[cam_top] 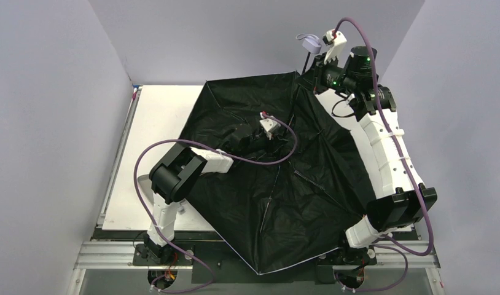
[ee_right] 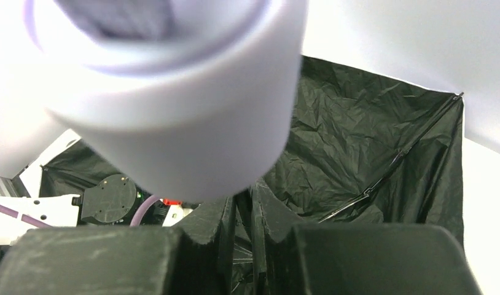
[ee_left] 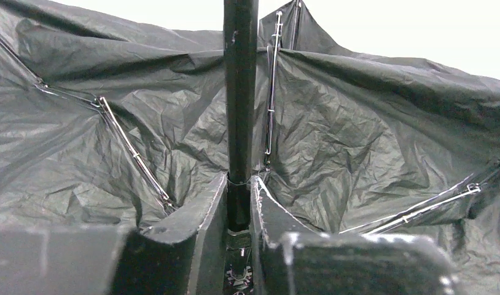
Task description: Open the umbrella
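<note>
Black umbrella shaft (ee_left: 240,92) nipped by left fingers (ee_left: 195,227), right fingers (ee_right: 214,230) seemingly pinching it

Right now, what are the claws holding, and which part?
Both hold the umbrella by its black shaft: the left claw inside the open canopy, the right claw just under the pale handle.

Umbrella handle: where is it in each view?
Top external: umbrella handle at top centre-right.
Left wrist: not in view.
Right wrist: handle, blurred, fills the upper left.
Shared landmark: black lining, in all three views.
</note>
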`<move>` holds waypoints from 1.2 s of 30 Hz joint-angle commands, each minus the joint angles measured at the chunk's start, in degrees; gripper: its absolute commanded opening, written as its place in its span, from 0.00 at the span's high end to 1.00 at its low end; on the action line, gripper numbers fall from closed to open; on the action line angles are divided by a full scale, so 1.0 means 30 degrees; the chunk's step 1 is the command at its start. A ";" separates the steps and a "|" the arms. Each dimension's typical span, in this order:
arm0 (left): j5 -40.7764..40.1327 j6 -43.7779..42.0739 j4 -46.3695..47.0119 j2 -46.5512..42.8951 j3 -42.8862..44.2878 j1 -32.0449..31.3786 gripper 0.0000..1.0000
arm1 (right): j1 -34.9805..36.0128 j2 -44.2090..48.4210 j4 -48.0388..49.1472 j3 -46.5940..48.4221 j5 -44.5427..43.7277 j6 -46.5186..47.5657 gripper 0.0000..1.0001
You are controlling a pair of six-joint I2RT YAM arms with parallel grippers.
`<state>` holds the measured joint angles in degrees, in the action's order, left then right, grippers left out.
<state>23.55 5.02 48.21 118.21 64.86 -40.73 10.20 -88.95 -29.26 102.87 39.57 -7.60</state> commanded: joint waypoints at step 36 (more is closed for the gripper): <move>0.4158 -0.4023 -0.9937 -0.3411 0.5246 0.0809 1.00 | -0.1249 0.9291 0.7309 -1.0996 -0.1289 -0.1432 0.39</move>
<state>31.29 -6.28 10.31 112.07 83.48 -38.15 6.72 -59.00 -13.82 68.49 36.73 -10.13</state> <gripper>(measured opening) 0.100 0.610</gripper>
